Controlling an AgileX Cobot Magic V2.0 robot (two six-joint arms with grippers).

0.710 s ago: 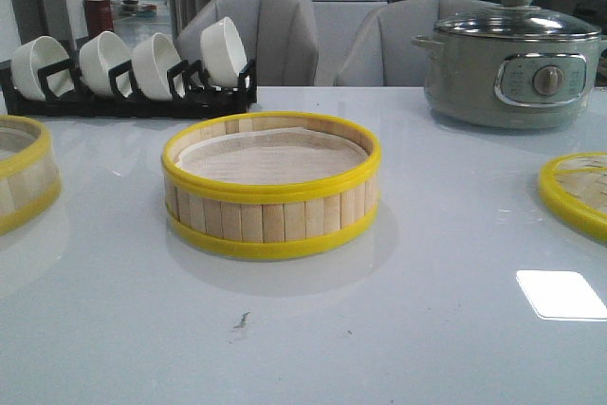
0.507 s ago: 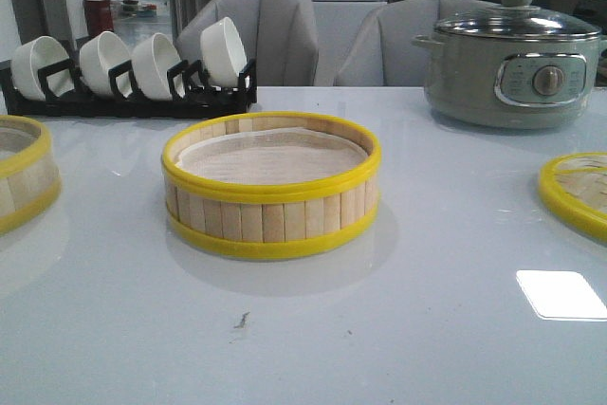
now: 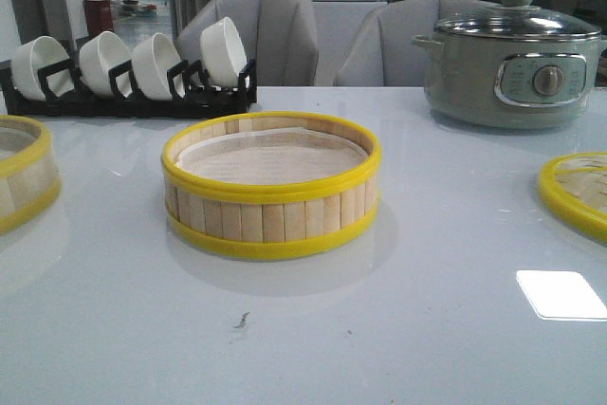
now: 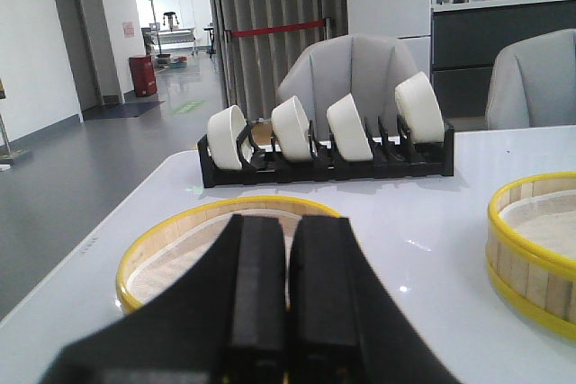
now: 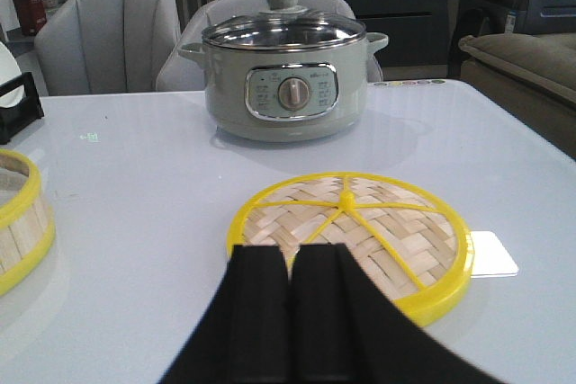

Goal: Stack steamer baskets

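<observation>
One steamer basket [image 3: 271,185] stands in the middle of the table, whitish liner inside; it also shows at the edge of the left wrist view [image 4: 540,245] and of the right wrist view [image 5: 16,222]. The second steamer basket [image 3: 24,173] stands at the table's left edge; in the left wrist view it [image 4: 180,245] lies just beyond my left gripper [image 4: 290,222], which is shut and empty. My right gripper [image 5: 290,251] is shut and empty, above the near rim of the woven lid [image 5: 360,236]. Neither gripper shows in the front view.
A grey electric pot [image 3: 517,59] with glass lid stands at the back right. A black rack with white bowls [image 3: 128,68] stands at the back left. The flat woven lid [image 3: 579,192] lies at the right edge. Grey chairs stand behind the table.
</observation>
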